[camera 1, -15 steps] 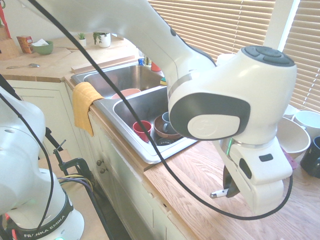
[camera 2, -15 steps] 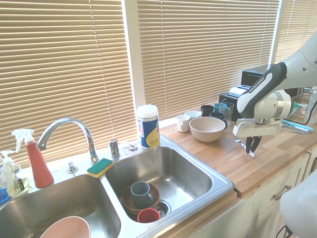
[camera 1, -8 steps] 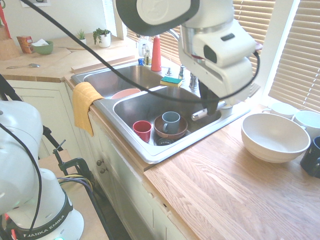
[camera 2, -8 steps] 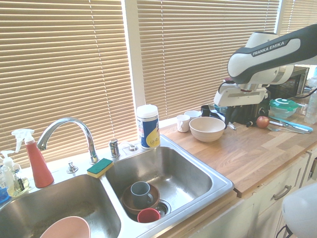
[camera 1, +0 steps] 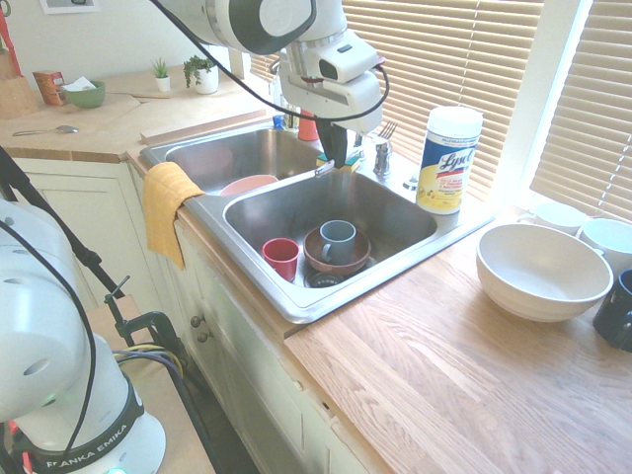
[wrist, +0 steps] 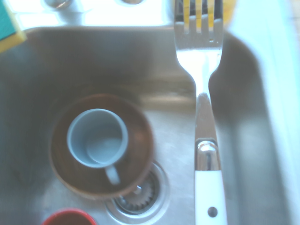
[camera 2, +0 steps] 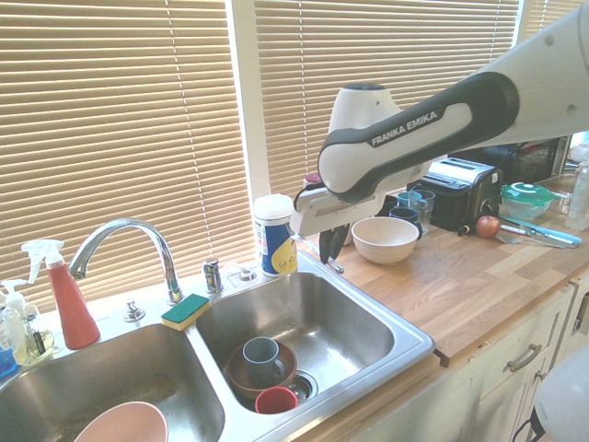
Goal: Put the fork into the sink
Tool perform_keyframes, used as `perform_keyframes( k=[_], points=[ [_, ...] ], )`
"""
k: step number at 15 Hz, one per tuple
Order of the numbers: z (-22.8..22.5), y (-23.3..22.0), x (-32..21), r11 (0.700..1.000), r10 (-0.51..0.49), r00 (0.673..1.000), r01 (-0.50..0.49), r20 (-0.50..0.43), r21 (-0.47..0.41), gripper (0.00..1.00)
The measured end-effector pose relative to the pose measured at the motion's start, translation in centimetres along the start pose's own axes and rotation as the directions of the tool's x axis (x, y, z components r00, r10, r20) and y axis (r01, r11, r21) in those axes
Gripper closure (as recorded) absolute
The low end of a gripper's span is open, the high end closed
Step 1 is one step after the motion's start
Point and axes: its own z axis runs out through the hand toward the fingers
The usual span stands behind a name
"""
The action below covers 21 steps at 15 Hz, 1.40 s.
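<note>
Above the sink's [camera 2: 405, 343] basin nearer the white bowl [camera 2: 385, 238], the fork [wrist: 205, 117] hangs level in the air, its white handle pinched in the closed tool [camera 2: 331, 247] and its tines pointing toward the sink's back rim. Below it in that basin sit a brown bowl [camera 2: 241, 373] holding a grey mug [camera 2: 260, 358] and a red cup [camera 2: 276, 400] beside the drain.

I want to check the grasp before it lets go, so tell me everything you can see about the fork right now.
The fork has a white handle with a small dark dot, a shiny metal neck and four silver tines. The pincer holds it by the handle, shut on it, with the tines sticking out sideways. It hangs in the air above the sink, over the basin holding the grey mug in the brown bowl. Apart from the pincer, nothing seems to touch it.
</note>
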Motion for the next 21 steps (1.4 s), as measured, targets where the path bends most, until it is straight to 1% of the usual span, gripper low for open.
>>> perform_keyframes(
  k=[4, 6, 8, 12, 15, 21],
  points=[
    [8.3, -2.9, 1.3, 0.999, -0.016, 0.999, 0.018, 0.049, -0.043, 1.00],
    [12.3, -3.8, 0.2, 0.997, -0.022, 0.997, 0.027, 0.074, -0.071, 1.00],
    [15.2, -4.4, -1.4, 0.996, -0.023, 0.996, 0.031, 0.092, -0.089, 1.00],
    [19.7, -4.9, -2.7, 0.992, -0.007, 0.995, 0.020, 0.103, -0.124, 1.00],
    [23.0, -4.3, -2.8, 0.988, 0.012, 0.993, 0.006, 0.120, -0.152, 1.00],
    [27.1, -2.7, -3.4, 0.979, 0.020, 0.990, 0.008, 0.136, -0.204, 1.00]
  ],
)
